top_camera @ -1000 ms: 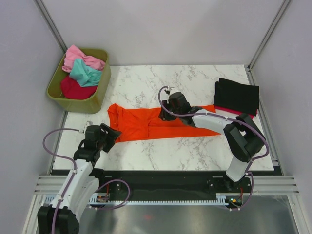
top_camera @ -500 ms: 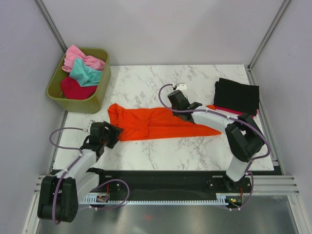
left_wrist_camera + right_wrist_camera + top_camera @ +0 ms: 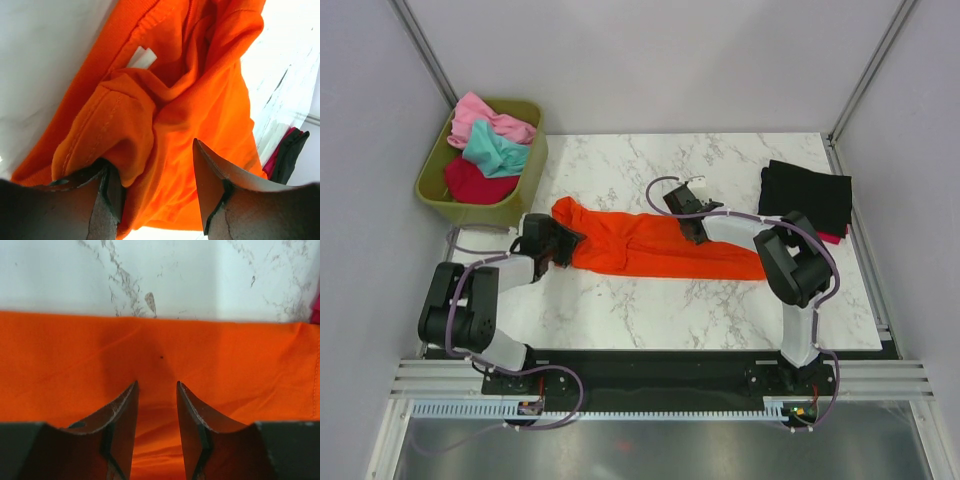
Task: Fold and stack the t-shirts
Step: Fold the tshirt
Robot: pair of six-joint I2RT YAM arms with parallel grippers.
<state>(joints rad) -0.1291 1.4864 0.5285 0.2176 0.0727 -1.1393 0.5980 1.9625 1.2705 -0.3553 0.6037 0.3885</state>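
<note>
The large orange t-shirt [image 3: 655,248] lies as a long strip across the marble table. My left gripper [image 3: 558,243] is at its left end, open, with bunched orange cloth [image 3: 165,100] between the fingers and a fold resting on the left finger [image 3: 102,200]. My right gripper [image 3: 692,225] sits on the strip's far edge, its jaws part open just above the orange cloth [image 3: 157,384]. A folded black t-shirt [image 3: 807,195] lies on a crimson one [image 3: 832,238] at the back right. Pink [image 3: 485,118], teal [image 3: 496,150] and dark red [image 3: 475,183] t-shirts lie in the bin.
The olive-green bin [image 3: 485,212] stands off the table's back left corner. Grey walls close in the sides and back. A white label [image 3: 141,57] shows inside the orange collar. The black and crimson stack also shows far off in the left wrist view [image 3: 289,150].
My left gripper moved back and right from the front left, bringing the shirt's lower left part with it. The shirt was already a long strip. My right gripper shifted slightly right.
</note>
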